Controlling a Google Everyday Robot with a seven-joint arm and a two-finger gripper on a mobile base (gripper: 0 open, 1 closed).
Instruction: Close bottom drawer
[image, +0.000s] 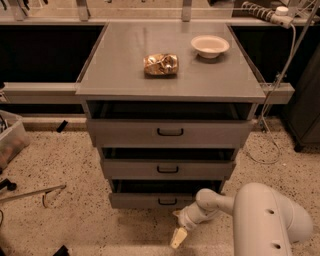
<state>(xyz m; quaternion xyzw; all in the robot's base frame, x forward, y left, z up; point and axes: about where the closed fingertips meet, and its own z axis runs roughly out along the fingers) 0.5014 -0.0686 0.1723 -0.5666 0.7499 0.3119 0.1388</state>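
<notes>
The bottom drawer is the lowest of three grey drawers in the cabinet, with a flat front and a small black loop handle. It stands slightly pulled out, with a dark gap above its front. My gripper hangs low in front of the drawer's right part, just below and right of the handle, with a yellowish tip pointing down at the floor. My white arm reaches in from the lower right. The wrist is close to the drawer front.
The middle drawer and top drawer also stand slightly out. On the cabinet top lie a crumpled snack bag and a white bowl. A plastic bin and a rod are on the speckled floor at left.
</notes>
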